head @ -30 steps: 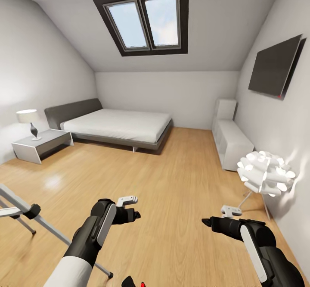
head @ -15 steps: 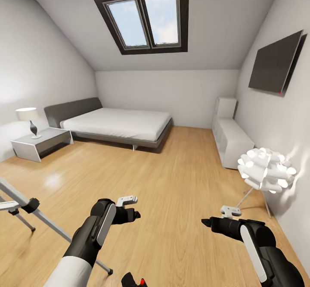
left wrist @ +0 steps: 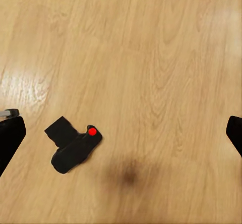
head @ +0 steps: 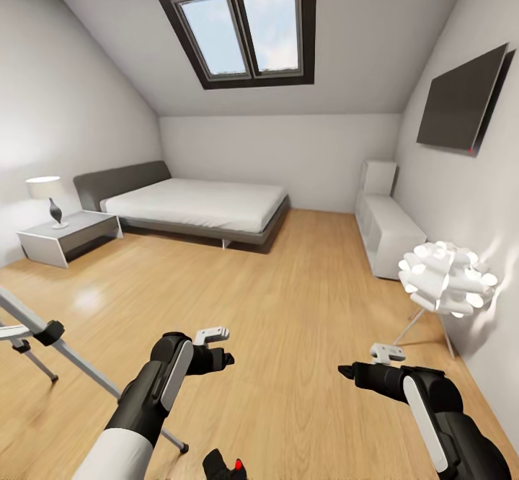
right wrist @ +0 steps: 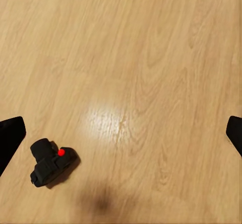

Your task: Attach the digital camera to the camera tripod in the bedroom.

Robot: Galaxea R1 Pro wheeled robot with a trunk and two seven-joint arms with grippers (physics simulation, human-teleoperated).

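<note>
The digital camera [head: 225, 465], black with a red button, lies on the wood floor at the bottom edge of the head view, between my two arms. It also lies on the planks in the left wrist view [left wrist: 73, 146] and the right wrist view [right wrist: 50, 163]. Silver legs of the camera tripod [head: 72, 361] slant across the lower left; its head is out of view. My left gripper [head: 220, 357] and right gripper [head: 349, 373] hover above the floor, both open and empty, with the fingers [left wrist: 10, 138] far apart.
A grey bed [head: 194, 206] stands at the back, with a nightstand [head: 65, 235] and lamp on its left. A white cube shelf [head: 389, 231] and a white floor lamp [head: 447, 278] line the right wall under a dark screen [head: 461, 109]. Open wood floor lies ahead.
The whole head view has shifted a little, so more of the digital camera shows at the bottom edge. Both arms hold the same pose.
</note>
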